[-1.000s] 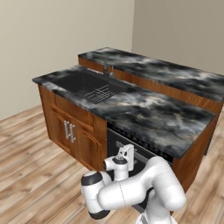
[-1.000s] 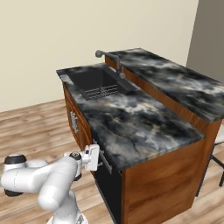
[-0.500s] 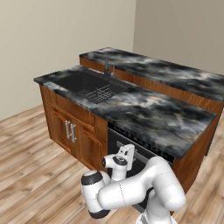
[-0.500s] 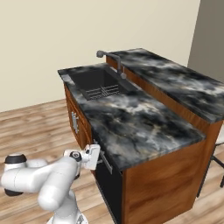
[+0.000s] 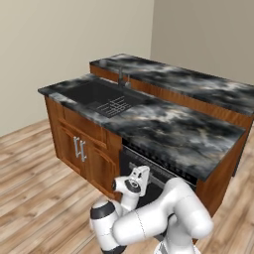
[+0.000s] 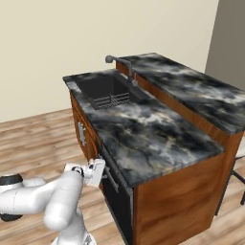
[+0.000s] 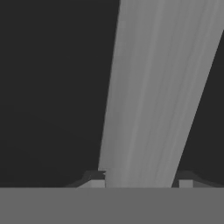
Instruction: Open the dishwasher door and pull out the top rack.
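The dishwasher door (image 5: 127,162) is a black panel under the marble counter, standing slightly open. Its silver bar handle (image 6: 113,180) runs along the top edge. My gripper (image 5: 142,174) is pressed up to that handle at the door's left end. In the hand view the handle (image 7: 157,96) runs up between my two fingertips (image 7: 99,183), which sit tight against its sides, with the black door (image 7: 52,87) behind it. From the right side my gripper (image 6: 101,172) meets the bar in front of the door (image 6: 119,206). The top rack is hidden behind the slightly open door.
A black sink (image 5: 101,96) with a small wire grid and a faucet (image 6: 119,64) lies left of the dishwasher. Brown cabinet doors (image 5: 79,149) with vertical handles stand beneath it. A raised marble bar (image 5: 188,82) runs behind. Wooden floor (image 5: 34,188) spreads in front.
My fingers have closed in around the handle bar. The hand has stayed at the door, which has begun to open.
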